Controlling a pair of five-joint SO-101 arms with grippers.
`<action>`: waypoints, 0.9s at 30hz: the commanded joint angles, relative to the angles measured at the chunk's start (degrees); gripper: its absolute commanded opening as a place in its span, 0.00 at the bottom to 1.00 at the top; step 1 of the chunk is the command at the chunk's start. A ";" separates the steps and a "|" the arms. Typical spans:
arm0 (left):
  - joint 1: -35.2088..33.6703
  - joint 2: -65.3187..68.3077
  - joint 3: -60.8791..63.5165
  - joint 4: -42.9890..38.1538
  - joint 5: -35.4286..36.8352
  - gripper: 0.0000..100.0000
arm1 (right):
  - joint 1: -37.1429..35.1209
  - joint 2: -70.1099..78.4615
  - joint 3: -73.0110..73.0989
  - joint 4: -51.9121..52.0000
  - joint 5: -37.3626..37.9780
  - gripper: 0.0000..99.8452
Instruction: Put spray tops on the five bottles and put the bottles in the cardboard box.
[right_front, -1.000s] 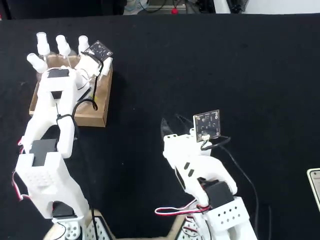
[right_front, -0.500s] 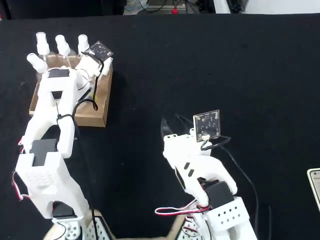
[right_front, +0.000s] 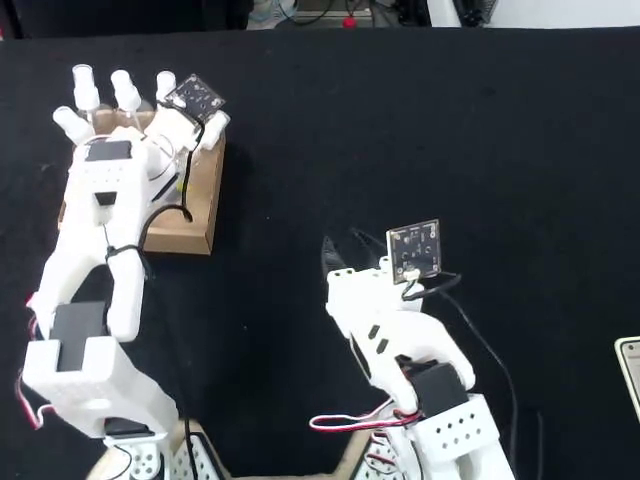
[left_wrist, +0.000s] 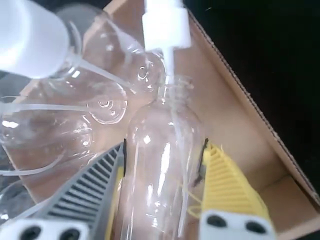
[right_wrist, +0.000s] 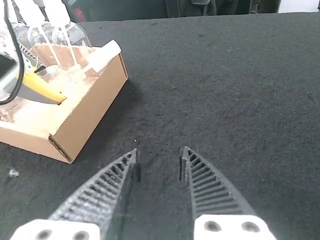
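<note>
Desk (right_front: 450, 150) is covered in black cloth, matte and slightly fuzzy, with a few light specks of lint in the right wrist view. Cardboard box (right_front: 203, 195) sits on the desk's far left part, well apart from the right arm. Left end effector (left_wrist: 164, 147) is over the box interior, grey and yellow fingers closed narrow around a clear bottle (left_wrist: 160, 125). A white spray top (left_wrist: 165, 25) stands above the bottle neck, its thin tube running down into the neck. Other clear bottles (left_wrist: 102, 102) lie or lean in the box just beside the held one; exact pose hard to tell. High view shows white spray tops (right_front: 85, 80) clustered at the box's far corner. Right end effector (right_wrist: 159, 157) hangs low over bare black cloth near desk centre, fingers parted by a moderate gap, nothing between them. Past the desk's far edge: cables (right_front: 300, 10) and a small red item (right_front: 348, 20). A pale flat object (right_front: 630, 370) is at the desk's right edge.
</note>
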 joint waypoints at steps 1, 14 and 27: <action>0.48 -7.03 1.01 2.02 0.35 0.17 | 0.00 -1.01 -0.48 -1.76 0.53 0.13; 0.57 -13.98 8.40 1.93 0.44 0.17 | 0.00 -1.01 -0.48 -1.76 0.53 0.13; 2.15 -18.55 10.42 2.37 0.44 0.17 | 2.64 -1.01 -0.84 -1.76 0.53 0.13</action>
